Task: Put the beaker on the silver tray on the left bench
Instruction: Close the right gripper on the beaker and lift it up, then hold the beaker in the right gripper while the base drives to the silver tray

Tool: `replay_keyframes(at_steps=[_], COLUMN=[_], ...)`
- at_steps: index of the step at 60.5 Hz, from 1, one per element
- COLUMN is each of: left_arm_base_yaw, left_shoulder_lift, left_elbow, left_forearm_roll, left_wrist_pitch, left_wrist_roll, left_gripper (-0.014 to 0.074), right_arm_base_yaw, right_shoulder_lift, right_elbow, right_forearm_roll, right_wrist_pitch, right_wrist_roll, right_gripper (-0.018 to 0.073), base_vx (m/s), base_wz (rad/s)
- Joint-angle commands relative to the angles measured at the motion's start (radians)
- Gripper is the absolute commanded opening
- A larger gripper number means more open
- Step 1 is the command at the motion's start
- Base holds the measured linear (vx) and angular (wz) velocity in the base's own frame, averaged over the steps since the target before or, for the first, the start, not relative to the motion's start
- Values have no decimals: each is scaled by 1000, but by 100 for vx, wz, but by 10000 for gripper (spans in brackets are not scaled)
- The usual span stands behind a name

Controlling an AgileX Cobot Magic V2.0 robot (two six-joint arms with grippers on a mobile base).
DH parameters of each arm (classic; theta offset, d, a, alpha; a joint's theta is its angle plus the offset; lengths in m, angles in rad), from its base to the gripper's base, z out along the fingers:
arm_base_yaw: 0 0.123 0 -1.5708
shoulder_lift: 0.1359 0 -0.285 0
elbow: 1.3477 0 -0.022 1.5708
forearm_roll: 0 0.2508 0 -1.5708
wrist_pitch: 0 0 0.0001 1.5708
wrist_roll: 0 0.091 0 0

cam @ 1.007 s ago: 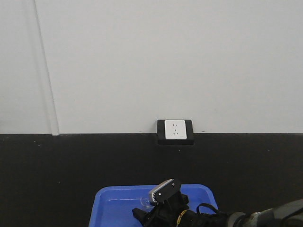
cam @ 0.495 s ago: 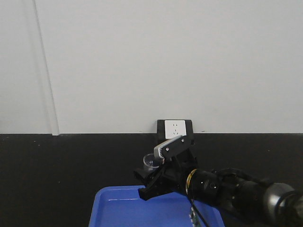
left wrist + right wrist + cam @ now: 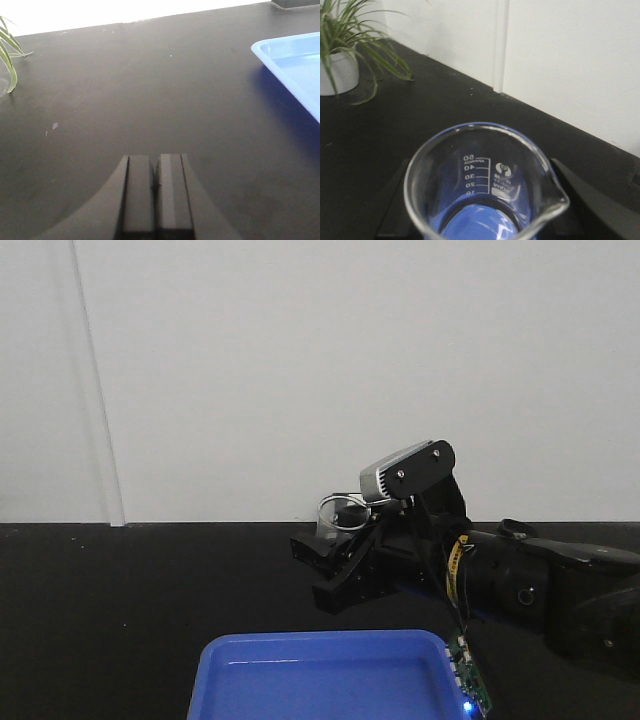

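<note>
Right gripper (image 3: pixel 328 552) is clamped on the beaker (image 3: pixel 338 515), one finger on each outer side. It's upright, looks empty, and is in the air near the far rim of the blue tray (image 3: pixel 215 665), clear of the black bench top (image 3: pixel 150 590). Left gripper (image 3: pixel 155 195) is fully closed on nothing, low over the bench. The silver tray isn't in view, so I expect a long carry. Risks:
- Smooth glass could slip or tilt in my pads on a fast swing.
- Over-squeezing could crack it.
- A blind set-down could clip a rim.

Right arm (image 3: pixel 530 585): extended leftward, off the surface. Right gripper (image 3: pixel 325 555): clamped around beaker (image 3: pixel 332 517). Left gripper (image 3: pixel 155 167): low, fingers pressed together.
</note>
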Motion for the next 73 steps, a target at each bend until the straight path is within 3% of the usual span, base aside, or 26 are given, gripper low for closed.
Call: replay_keyframes(at_steps=[1, 12, 73], left_arm_base_yaw=[-5, -5, -5], left_shoulder_lift=[-7, -7, -7], left_elbow=[20, 20, 20], left_forearm_roll=[-3, -3, -3], left_wrist_pitch=[-81, -81, -81], left_wrist_roll=[-2, -2, -2], left_gripper=[1, 1, 1], right_arm_base_yaw=[-2, -3, -3], right_shoulder_lift=[-53, -50, -50], right_elbow=[-29, -29, -29], right_forearm_roll=[-126, -208, -208], right_wrist_pitch=[-46, -69, -64], right_wrist_roll=[99, 99, 98], right_gripper=[-13, -11, -11], base_vx=[0, 0, -3], base_wz=[0, 0, 1])
